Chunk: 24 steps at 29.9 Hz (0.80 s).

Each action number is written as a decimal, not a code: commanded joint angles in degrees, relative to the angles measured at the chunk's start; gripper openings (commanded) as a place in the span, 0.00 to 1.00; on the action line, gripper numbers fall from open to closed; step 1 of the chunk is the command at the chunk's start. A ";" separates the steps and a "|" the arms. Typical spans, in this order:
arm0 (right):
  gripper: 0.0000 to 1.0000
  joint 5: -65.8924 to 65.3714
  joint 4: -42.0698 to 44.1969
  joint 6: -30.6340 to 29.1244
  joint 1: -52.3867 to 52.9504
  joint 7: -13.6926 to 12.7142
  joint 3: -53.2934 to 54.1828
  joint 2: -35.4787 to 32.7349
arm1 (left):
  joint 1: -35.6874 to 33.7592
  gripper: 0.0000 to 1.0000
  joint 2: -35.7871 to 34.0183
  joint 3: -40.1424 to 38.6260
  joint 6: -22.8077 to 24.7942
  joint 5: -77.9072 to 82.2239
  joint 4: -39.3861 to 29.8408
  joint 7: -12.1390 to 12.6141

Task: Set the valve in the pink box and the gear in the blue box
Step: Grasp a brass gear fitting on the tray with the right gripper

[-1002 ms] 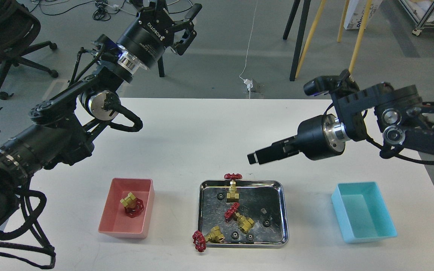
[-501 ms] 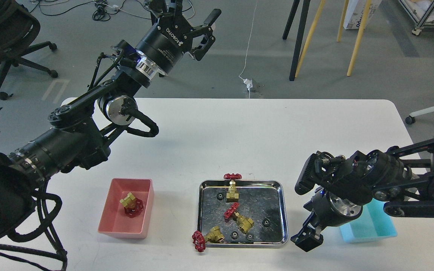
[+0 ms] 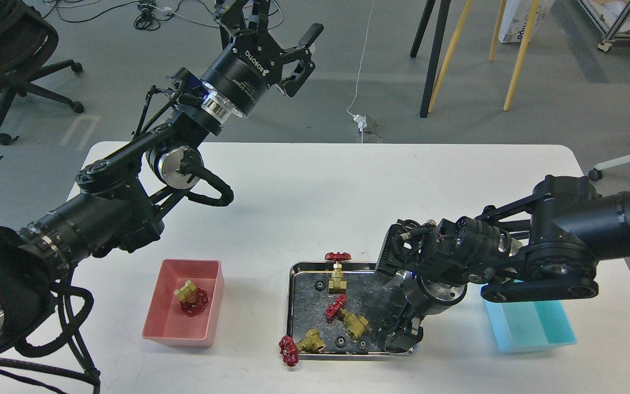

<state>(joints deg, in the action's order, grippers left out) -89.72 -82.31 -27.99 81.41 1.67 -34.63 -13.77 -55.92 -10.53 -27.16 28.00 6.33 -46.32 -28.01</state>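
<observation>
Head view: the right tool [image 3: 406, 335], aperture indiscernible, is lowered over the shiny steel tray's [image 3: 298, 273] right side, while the left tool [image 3: 286, 23] is held wide far behind it.

This is a robotics lab or workshop. A white counter [image 3: 315, 191] stands on a bare grey concrete floor [image 3: 539, 76] strewn with loose black cables [image 3: 151, 13] and a white power lead with its plug block [image 3: 360, 119]. A black office chair [image 3: 9, 60] on castors sits to the left. Yellow and black stand legs [image 3: 517, 54] rise behind the counter, and an aluminium-profile frame [image 3: 616, 22] occupies the far right corner beside a cardboard box [image 3: 517, 22].
</observation>
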 commanded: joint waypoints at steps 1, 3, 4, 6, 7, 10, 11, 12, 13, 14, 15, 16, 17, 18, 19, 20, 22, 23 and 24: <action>0.71 -0.19 1.18 -0.01 -0.55 0.00 -0.79 2.08 | 0.11 0.82 0.42 0.01 0.00 0.00 0.00 0.01; 0.68 -0.19 1.62 -0.01 -0.64 0.00 -1.14 2.17 | 0.20 0.82 0.51 0.01 0.00 0.00 0.00 0.01; 0.68 -0.19 2.06 -0.01 -0.81 -0.08 -1.05 2.26 | 0.37 0.82 0.51 0.01 0.00 0.00 0.00 0.01; 0.68 -0.19 2.42 -0.01 -1.17 -0.08 -1.05 2.87 | 0.46 0.82 0.51 0.01 0.00 0.00 0.00 0.01; 0.68 -0.19 2.50 -0.01 -1.17 -0.08 -1.14 3.40 | 0.55 0.82 0.60 0.01 0.00 0.00 0.00 0.01; 0.68 -0.19 2.85 -0.01 -1.26 -0.08 -1.23 3.67 | 0.55 0.82 0.60 0.01 0.00 0.00 0.00 0.01; 0.68 -0.19 3.38 -0.01 -1.52 -0.08 -1.23 3.75 | 0.55 0.82 0.51 0.01 0.00 0.00 0.00 0.01; 0.68 -0.19 3.90 -0.01 -1.87 -0.08 -1.23 3.93 | 0.55 0.82 0.51 0.01 0.00 0.00 0.00 0.01; 0.68 -0.19 4.08 -0.01 -2.13 -0.08 -1.23 4.19 | 0.64 0.82 0.51 0.01 0.00 0.00 0.00 0.01; 0.68 -0.19 4.09 -0.01 -2.22 -0.08 -1.23 4.63 | 0.81 0.82 0.51 0.01 0.00 0.00 0.00 0.01; 0.68 -0.19 4.09 -0.01 -2.31 -0.17 -1.23 4.81 | 1.07 0.82 0.51 0.01 0.00 0.00 0.00 0.01; 0.67 -0.19 4.09 -0.01 -2.40 -0.17 -1.31 4.81 | 1.25 0.82 0.51 0.01 0.00 0.08 0.00 0.01; 0.67 -0.28 4.17 -0.01 -2.66 -0.17 -1.32 4.81 | 1.25 0.82 0.51 0.01 0.00 0.00 0.00 0.01; 0.67 -0.19 4.26 -0.01 -2.92 -0.17 -1.32 4.81 | 1.25 0.82 0.51 0.01 0.00 0.00 0.00 0.01; 0.67 -0.28 4.35 -0.01 -3.10 -0.17 -1.32 4.90 | 1.25 0.82 0.51 0.01 0.00 0.00 0.00 0.01; 0.67 -0.28 4.61 -0.01 -3.19 -0.17 -1.32 4.90 | 1.34 0.82 0.51 0.01 0.00 0.00 0.00 0.01; 0.66 -0.54 4.88 -0.01 -3.28 -0.17 -1.32 5.07 | 1.51 0.82 0.51 0.01 0.00 0.00 0.00 0.01; 0.66 -0.80 5.05 -0.01 -3.45 -0.17 -1.32 5.25 | 1.60 0.82 0.51 0.01 0.00 0.00 0.00 0.01; 0.65 -0.89 5.23 -0.01 -3.71 -0.17 -1.32 5.42 | 1.69 0.82 0.51 0.01 0.00 0.00 0.00 0.01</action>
<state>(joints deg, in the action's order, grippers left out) -90.22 -77.52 -28.01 78.18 1.49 -35.95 -8.75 -54.47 -10.02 -27.16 28.00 6.33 -46.32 -28.01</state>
